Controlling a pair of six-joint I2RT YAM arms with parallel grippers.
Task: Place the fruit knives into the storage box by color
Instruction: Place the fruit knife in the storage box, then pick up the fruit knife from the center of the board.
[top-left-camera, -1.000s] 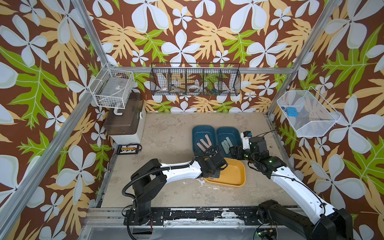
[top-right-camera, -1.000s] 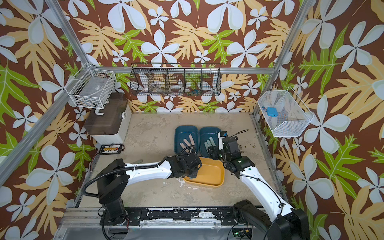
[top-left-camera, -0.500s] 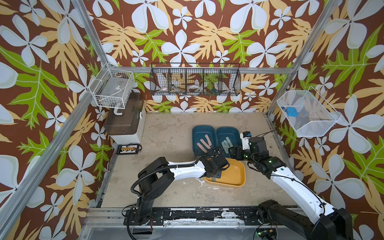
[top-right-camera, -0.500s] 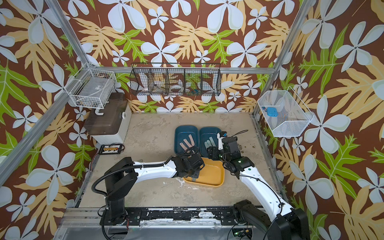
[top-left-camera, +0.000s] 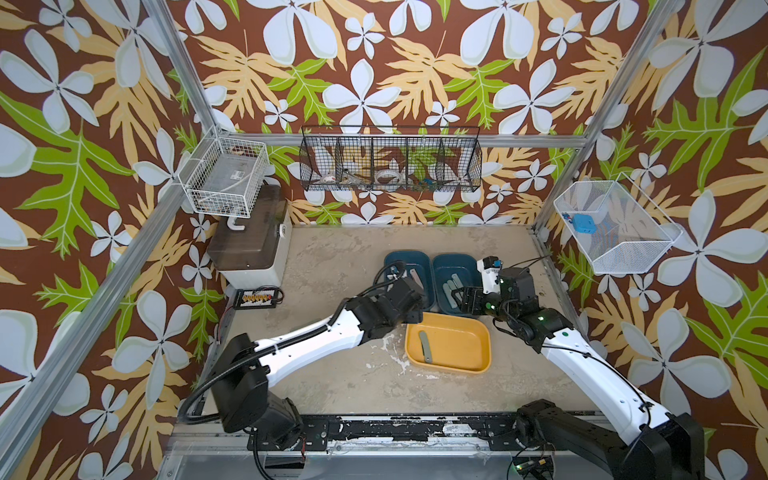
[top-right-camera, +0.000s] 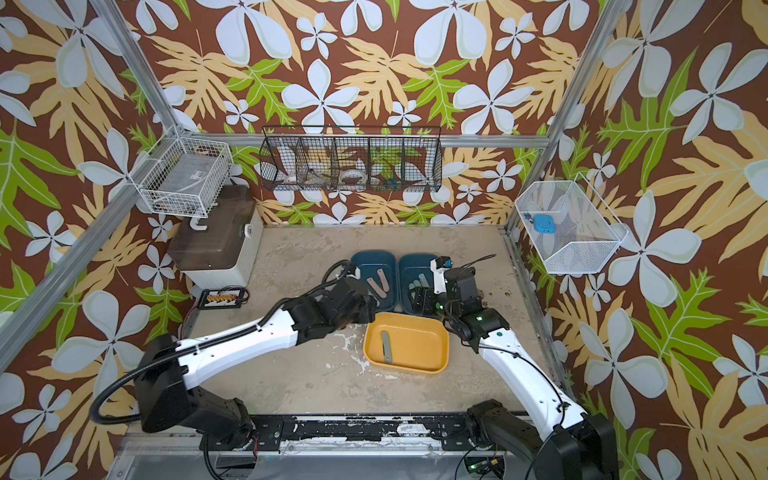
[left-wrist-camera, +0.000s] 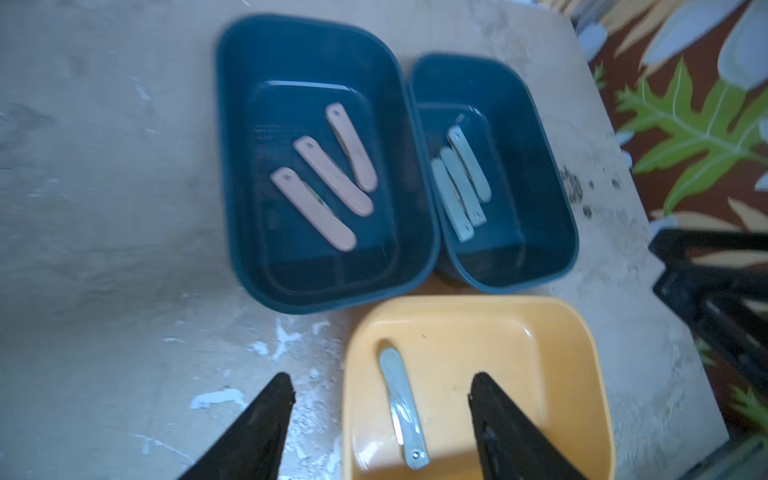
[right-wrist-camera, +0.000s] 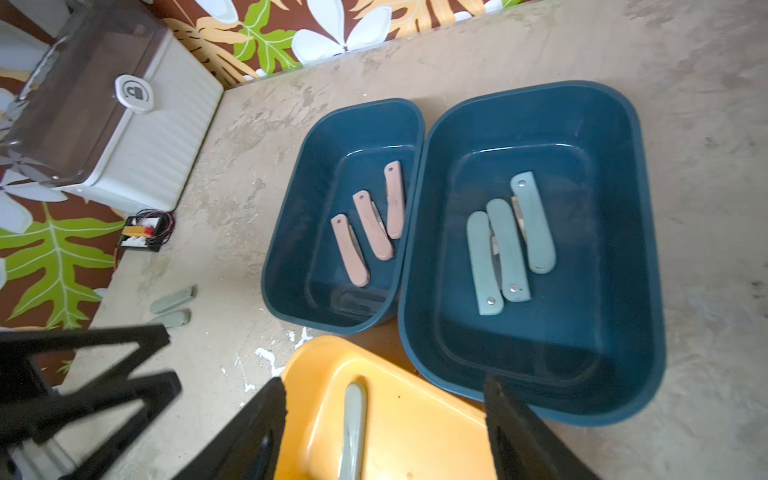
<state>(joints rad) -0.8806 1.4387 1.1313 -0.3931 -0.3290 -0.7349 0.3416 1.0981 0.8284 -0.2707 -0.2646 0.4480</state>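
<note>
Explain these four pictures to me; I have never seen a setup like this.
The left arm and the right arm are robot arms standing at a table. Two pictures look down from overhead. The other two come from a camera on each arm's wrist, looking past its claw. One dark blue tub holds three pink knives, and a second dark blue tub holds three light blue knives. One grey-green knife lies in the yellow tub. Two loose grey-green knives lie on the table. The left claw and the right claw are open and hold nothing.
</note>
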